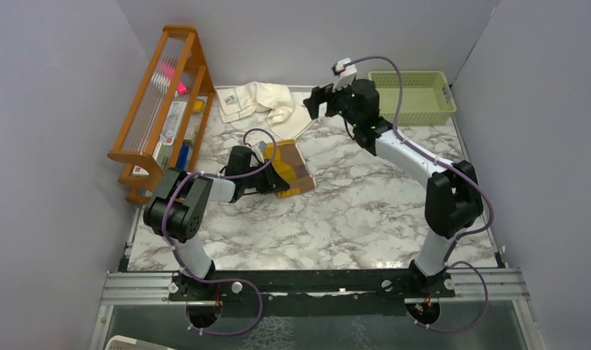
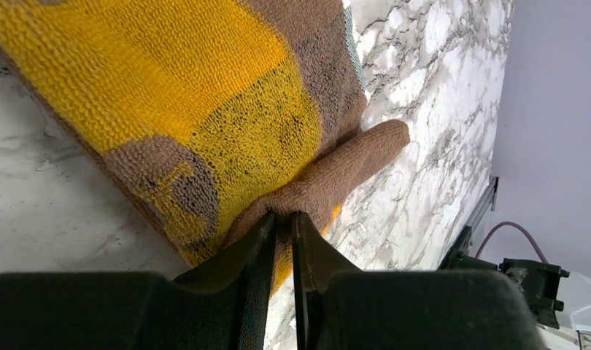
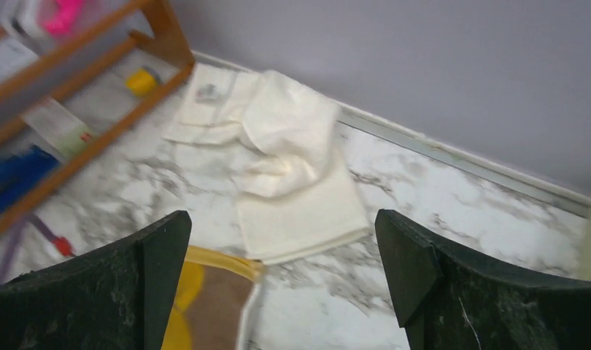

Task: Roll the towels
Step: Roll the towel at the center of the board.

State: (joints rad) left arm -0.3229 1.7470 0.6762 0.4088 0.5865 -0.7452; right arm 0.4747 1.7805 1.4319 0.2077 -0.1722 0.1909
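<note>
The left arm's (image 1: 198, 197) jaws are pinched nearly closed on a raised fold of the brown towel (image 2: 205, 95), the cloth squeezed between them, while the right arm's (image 1: 409, 153) jaws stand wide apart with nothing between them, hanging above the far part of the marble counter (image 1: 365, 219). A wooden rack (image 1: 165, 109) stands along the counter's left side, with small coloured items on its shelves that are too blurred to name. A pale green plastic basket (image 1: 409, 117) sits in the far right corner. The cream towel (image 3: 292, 168) lies crumpled and partly folded over itself at the far edge, against the back wall, between the rack and the basket and just below the right jaws. The brown towel lies left of centre, just ahead of the left arm and near the rack, its pattern showing mustard-yellow in broad patches. Its far yellow edge lies just beside the cream towel's near corner; whether the two touch cannot be told. A small printed label patch (image 3: 205, 91) shows on the cream towel's left end, nearest the rack.
</note>
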